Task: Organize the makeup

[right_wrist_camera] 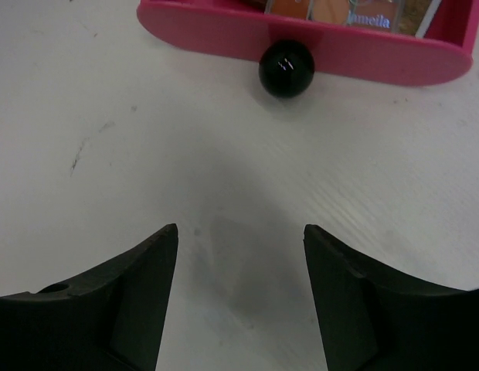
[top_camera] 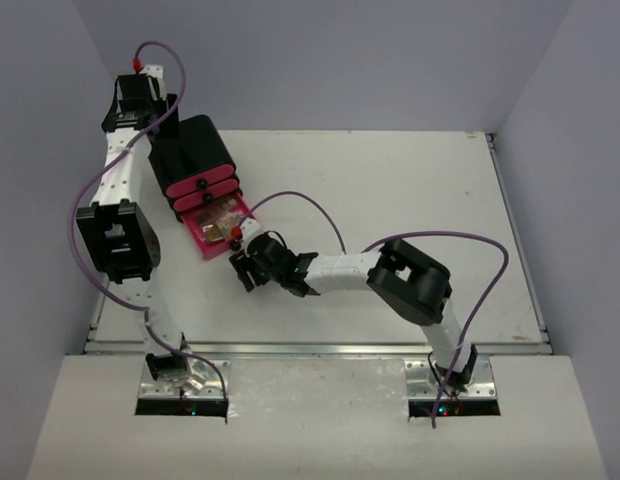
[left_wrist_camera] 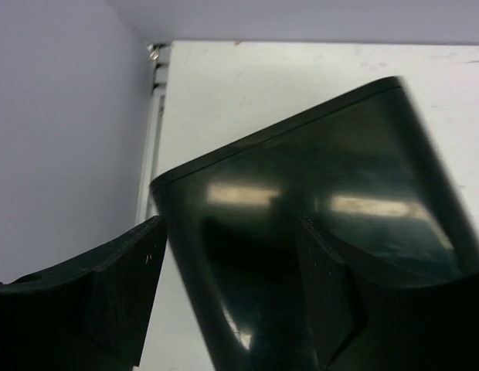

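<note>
The makeup I can see is brownish palettes [top_camera: 222, 214] lying in the open bottom pink drawer [top_camera: 204, 243] of the black box [top_camera: 193, 150]. In the right wrist view a palette [right_wrist_camera: 332, 9] shows behind the pink drawer front [right_wrist_camera: 355, 58] and its black knob [right_wrist_camera: 287, 68]. My right gripper [top_camera: 246, 272] is open and empty, low over the table just in front of the knob; in the right wrist view it [right_wrist_camera: 239, 232] is apart from the knob. My left gripper [top_camera: 140, 112] is open and empty, raised behind the box's back left corner; it [left_wrist_camera: 230, 224] looks down on the glossy box top [left_wrist_camera: 324, 201].
The box has two shut pink drawers [top_camera: 198, 187] above the open one. A purple wall [left_wrist_camera: 62, 116] rises close on the left and the table edge rail [left_wrist_camera: 154, 85] runs beside the box. The right arm [top_camera: 350, 268] stretches across the middle of the white table [top_camera: 390, 190].
</note>
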